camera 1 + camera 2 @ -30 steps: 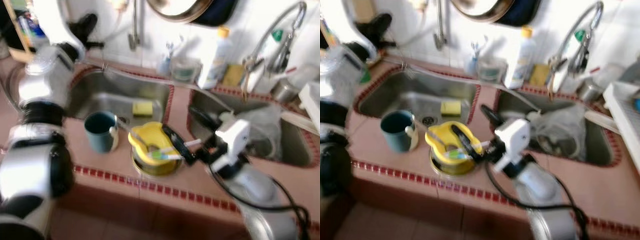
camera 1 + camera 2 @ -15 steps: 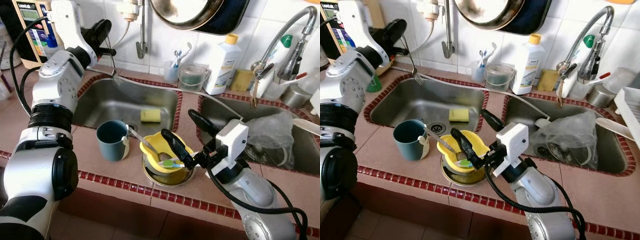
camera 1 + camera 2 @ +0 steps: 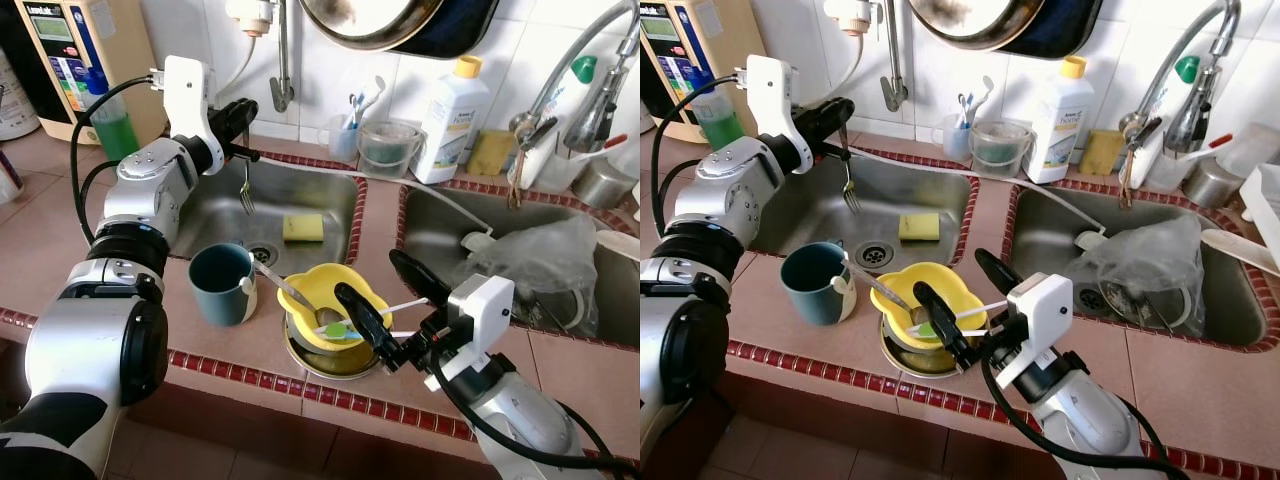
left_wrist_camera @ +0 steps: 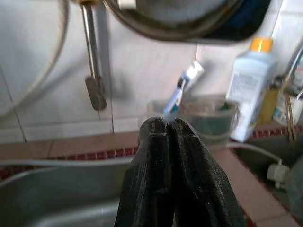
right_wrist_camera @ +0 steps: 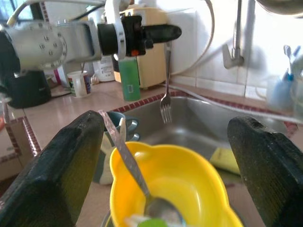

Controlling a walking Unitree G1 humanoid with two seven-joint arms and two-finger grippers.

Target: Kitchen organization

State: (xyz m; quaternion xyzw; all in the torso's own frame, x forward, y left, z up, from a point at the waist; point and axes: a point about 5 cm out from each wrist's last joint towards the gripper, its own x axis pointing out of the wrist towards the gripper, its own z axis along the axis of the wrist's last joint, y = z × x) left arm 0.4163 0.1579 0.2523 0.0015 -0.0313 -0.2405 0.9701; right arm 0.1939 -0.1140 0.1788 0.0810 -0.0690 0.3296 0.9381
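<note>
My left gripper [image 3: 243, 113] is shut on the handle of a metal fork [image 3: 246, 191], which hangs tines down over the left sink [image 3: 205, 215]; the shut fingers [image 4: 166, 156] fill the left wrist view. My right gripper [image 3: 388, 300] is open at the counter's front, level with a yellow bowl [image 3: 318, 290]. In the right wrist view the bowl [image 5: 189, 189] lies between the two spread fingers. The bowl holds a spoon [image 3: 292, 297] and a white and green toothbrush [image 3: 352, 321], and rests in a metal bowl [image 3: 330, 362]. A blue mug [image 3: 222, 285] stands just left of it.
A yellow sponge [image 3: 303, 227] lies in the left sink. The right sink [image 3: 440, 225] holds a crumpled plastic bag [image 3: 540, 265]. Along the back wall stand a white detergent bottle [image 3: 448, 120], a toothbrush cup [image 3: 347, 130], a tub [image 3: 390, 150] and a tap [image 3: 590, 60]. A pan [image 3: 400, 20] hangs above.
My left gripper has carried the fork to the right and lower, over the left sink. My right gripper has drawn slightly nearer to me, still open.
</note>
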